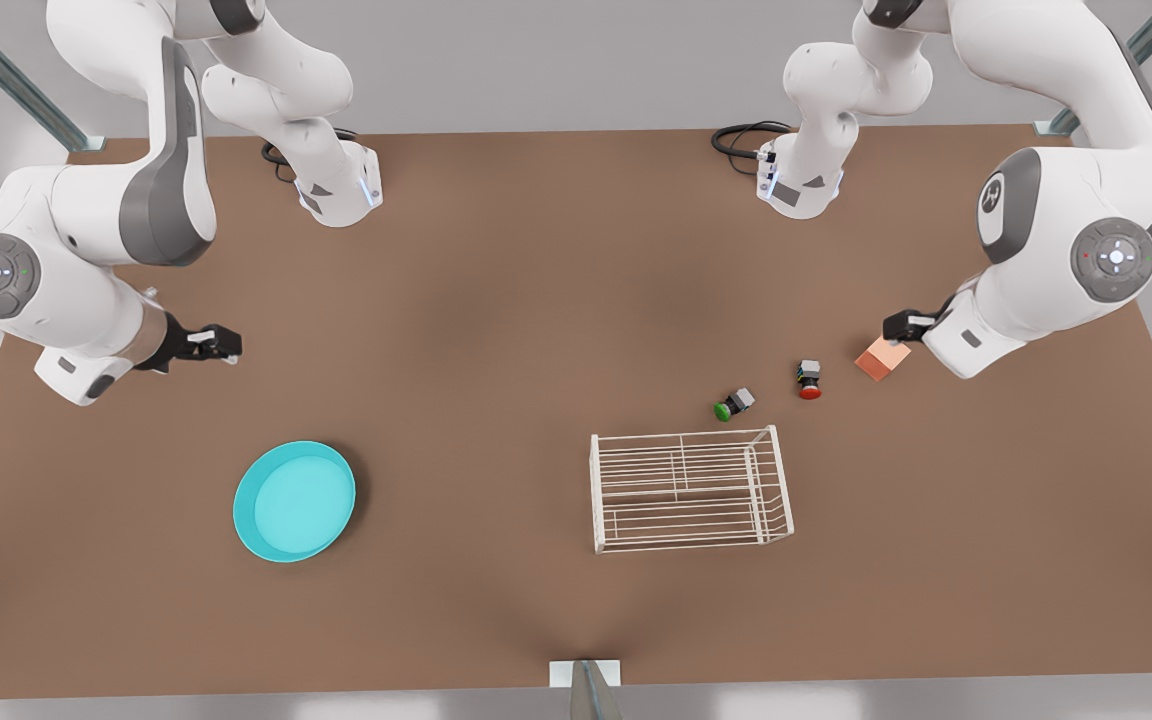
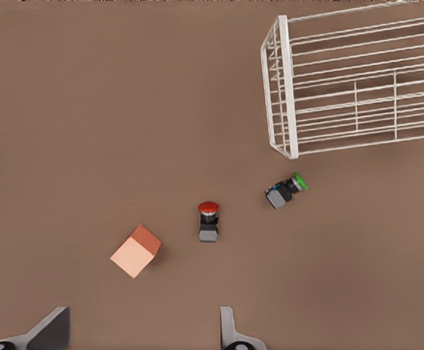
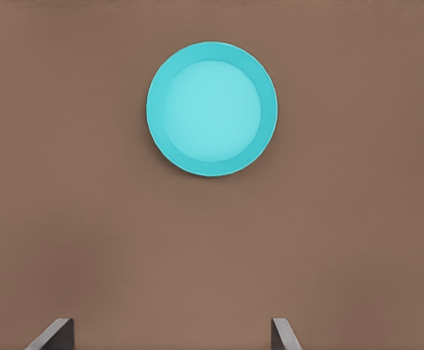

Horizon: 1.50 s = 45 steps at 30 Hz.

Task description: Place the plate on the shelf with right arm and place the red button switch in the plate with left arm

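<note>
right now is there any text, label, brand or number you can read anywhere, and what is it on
No readable words or numbers anywhere.
A round emblem on the grey cap of the arm at the front view's right: a logo mark, no legible letters.
Small marks on the two arm bases: too small to read.
Plate, wire shelf, red button switch, green button switch and salmon-orange block: no text.

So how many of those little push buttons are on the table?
2. The red button lies beside the orange block; the green button lies just behind the wire rack. Nothing looks hidden.
</note>
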{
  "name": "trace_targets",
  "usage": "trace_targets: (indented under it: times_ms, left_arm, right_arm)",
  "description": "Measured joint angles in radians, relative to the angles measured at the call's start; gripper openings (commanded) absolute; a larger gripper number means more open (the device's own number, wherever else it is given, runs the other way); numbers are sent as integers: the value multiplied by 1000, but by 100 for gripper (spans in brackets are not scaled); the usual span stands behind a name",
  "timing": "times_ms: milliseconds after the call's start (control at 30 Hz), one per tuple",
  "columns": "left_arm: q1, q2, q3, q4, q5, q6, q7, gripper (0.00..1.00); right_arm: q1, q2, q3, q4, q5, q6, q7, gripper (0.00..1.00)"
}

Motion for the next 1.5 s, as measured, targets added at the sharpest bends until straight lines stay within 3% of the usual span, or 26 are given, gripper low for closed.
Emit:
trace_targets:
  times_ms: [133,300,500,1367,1500]
  left_arm:
    - [1,3,0,0,-1,8,-2,100]
    - [3,7,1,-1,-2,13,-5,100]
    - [3,13,1,-2,-2,15,-7,100]
    - [10,21,2,-36,2,19,-14,100]
    - [11,22,2,-35,3,20,-14,100]
  right_arm:
    - [-18,43,2,35,6,12,-7,100]
    - [-182,405,2,226,154,77,-31,100]
    - [-244,591,4,239,273,267,-76,100]
    - [-250,743,7,175,311,510,-196,100]
    - [-250,749,8,175,321,515,-204,76]
